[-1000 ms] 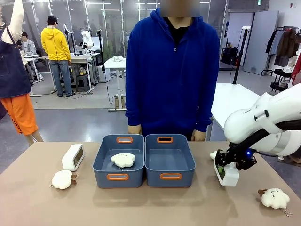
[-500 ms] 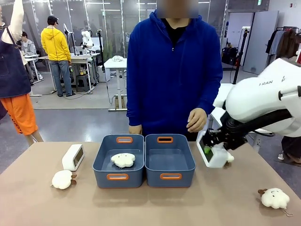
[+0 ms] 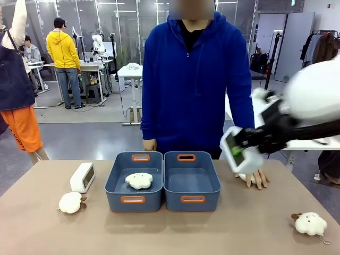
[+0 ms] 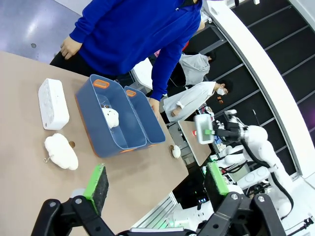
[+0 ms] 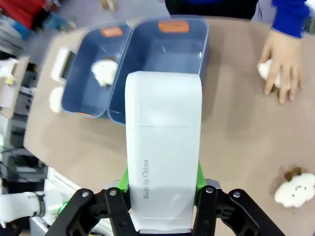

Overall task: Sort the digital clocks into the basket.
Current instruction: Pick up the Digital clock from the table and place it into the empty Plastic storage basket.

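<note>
My right gripper [image 3: 240, 155] is shut on a white digital clock [image 3: 243, 150] and holds it in the air just right of the two blue bins. In the right wrist view that clock [image 5: 165, 142] stands between the green pads [image 5: 199, 173], overlapping the empty right basket [image 5: 167, 54]. The second clock [image 3: 83, 177] lies on the table left of the bins. My left gripper [image 4: 157, 181] is held open and empty, high up and pointing nearly level, with that clock [image 4: 53, 103] ahead of it and off to the side.
The left bin [image 3: 114, 201] holds a cream plush [image 3: 139, 180]; the right bin [image 3: 172, 201] is empty. Plush toys lie at the front left [image 3: 70, 202] and front right [image 3: 311, 223]. The person's hand [image 3: 255, 178] rests on another plush right of the bins.
My right gripper has lifted the clock off the table's right side and carried it up and left, towards the bins. The person's hand has come down onto a plush at the right.
</note>
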Controlling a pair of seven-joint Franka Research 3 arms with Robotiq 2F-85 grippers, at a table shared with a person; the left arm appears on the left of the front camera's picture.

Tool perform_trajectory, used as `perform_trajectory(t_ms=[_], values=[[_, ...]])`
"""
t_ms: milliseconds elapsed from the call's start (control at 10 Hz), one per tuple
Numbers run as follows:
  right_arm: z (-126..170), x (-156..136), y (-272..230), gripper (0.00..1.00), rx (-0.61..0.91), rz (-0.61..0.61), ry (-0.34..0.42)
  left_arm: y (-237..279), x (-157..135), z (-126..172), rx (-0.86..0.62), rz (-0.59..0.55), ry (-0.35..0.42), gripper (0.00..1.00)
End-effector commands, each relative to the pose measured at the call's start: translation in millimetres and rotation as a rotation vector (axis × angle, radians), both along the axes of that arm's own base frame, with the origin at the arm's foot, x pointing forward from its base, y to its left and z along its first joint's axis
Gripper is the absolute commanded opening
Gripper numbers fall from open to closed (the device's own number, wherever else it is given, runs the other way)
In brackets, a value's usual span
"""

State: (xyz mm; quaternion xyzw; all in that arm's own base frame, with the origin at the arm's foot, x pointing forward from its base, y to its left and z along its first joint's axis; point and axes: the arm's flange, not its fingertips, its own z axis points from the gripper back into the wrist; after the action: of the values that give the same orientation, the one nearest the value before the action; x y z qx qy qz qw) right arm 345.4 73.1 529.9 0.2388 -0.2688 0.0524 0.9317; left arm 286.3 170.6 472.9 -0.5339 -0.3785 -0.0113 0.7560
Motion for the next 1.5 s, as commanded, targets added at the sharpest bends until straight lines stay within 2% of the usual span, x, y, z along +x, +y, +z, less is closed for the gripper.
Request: perform_trajectory(t_ms=[0, 200, 500, 1200, 1400], values=[[21.2, -68.6, -61.9, 0.0, 0.098, 0.008, -0.12, 0.7, 1.8, 2.4, -0.016, -0.002, -0.026, 1.0], [27.2, -85.6, -90.5, 0.0, 0.147, -0.032, -0.189, 0.7, 1.8, 2.4, -0.016, -0.002, -0.026, 1.0], [27.0, -89.2, -111.3, 0.0, 0.2, -0.077, -0.21, 0.7, 1.8, 2.4, -0.016, -0.002, -0.026, 1.0], [28.1, -77.4, -109.2, 0.0, 0.193, -0.056, -0.188, 0.7, 1.8, 2.4, -0.016, -0.002, -0.026, 1.0], [27.5, -64.2, -99.6, 0.0, 0.166, -0.042, -0.165, 0.7, 1.8, 2.4, -0.016, -0.002, -0.026, 1.0]])
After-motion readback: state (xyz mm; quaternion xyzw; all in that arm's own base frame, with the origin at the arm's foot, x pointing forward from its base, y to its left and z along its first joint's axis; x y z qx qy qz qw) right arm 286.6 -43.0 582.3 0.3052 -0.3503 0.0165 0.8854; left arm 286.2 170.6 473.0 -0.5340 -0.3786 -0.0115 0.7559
